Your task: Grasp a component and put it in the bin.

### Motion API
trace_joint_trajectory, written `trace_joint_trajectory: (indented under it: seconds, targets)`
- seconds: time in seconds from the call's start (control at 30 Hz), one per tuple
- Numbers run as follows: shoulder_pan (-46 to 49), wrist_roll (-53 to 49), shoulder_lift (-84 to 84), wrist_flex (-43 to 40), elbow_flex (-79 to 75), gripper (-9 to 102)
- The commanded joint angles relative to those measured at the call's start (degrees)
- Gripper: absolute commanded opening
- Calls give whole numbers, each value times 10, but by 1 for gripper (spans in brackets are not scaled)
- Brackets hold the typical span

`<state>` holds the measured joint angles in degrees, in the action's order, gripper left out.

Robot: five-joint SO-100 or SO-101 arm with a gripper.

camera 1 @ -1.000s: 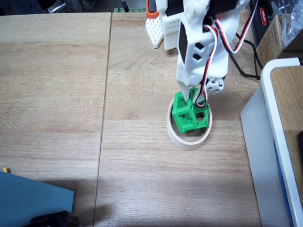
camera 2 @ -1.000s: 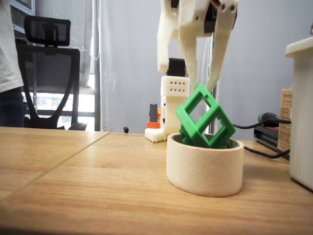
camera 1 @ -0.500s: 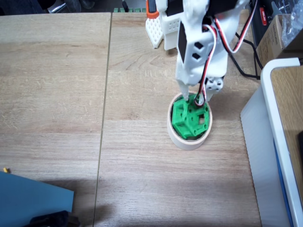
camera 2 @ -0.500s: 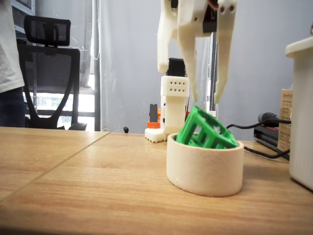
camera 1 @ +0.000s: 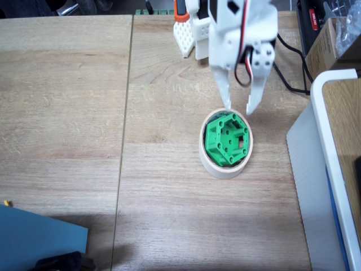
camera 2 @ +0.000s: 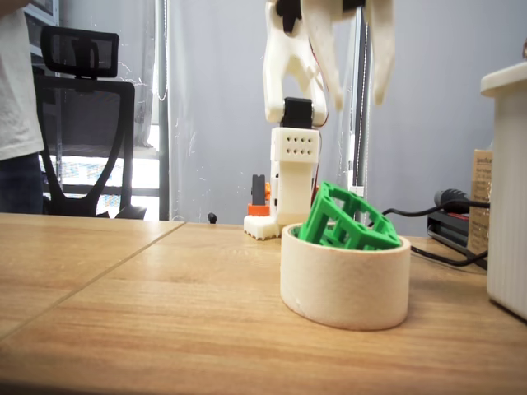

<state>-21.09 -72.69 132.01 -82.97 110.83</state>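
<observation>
The green hexagonal component [camera 1: 227,139] lies inside the cream tape-roll bin [camera 1: 211,164], its holed face up. From the low side camera the component [camera 2: 346,222] sits tilted in the bin [camera 2: 344,282], its upper part poking above the rim. My white gripper [camera 1: 240,107] hangs open just behind the bin in the top-down fixed view, holding nothing. In the low fixed view the gripper [camera 2: 356,103] is well above the component, with a clear gap between them.
A large white-edged box [camera 1: 324,169] stands at the right, close to the bin. The arm's white base [camera 2: 294,177] and black cables [camera 1: 287,62] lie behind. A blue sheet [camera 1: 39,237] covers the lower left corner. A person [camera 2: 12,107] stands beside an office chair [camera 2: 86,123] at the left.
The gripper let go of the green component, which dropped from a corner-up tilt to lie in the tape roll. The gripper then rose, open.
</observation>
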Motion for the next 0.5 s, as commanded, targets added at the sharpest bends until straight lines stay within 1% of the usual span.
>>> trace_joint_trajectory:
  seconds: [0.0, 0.37, 0.47]
  targets:
    - [57, -4, 70, 5, -8, 12]
    - [265, -4, 153, 5, -4, 0]
    - [339, -4, 171, 5, -3, 0]
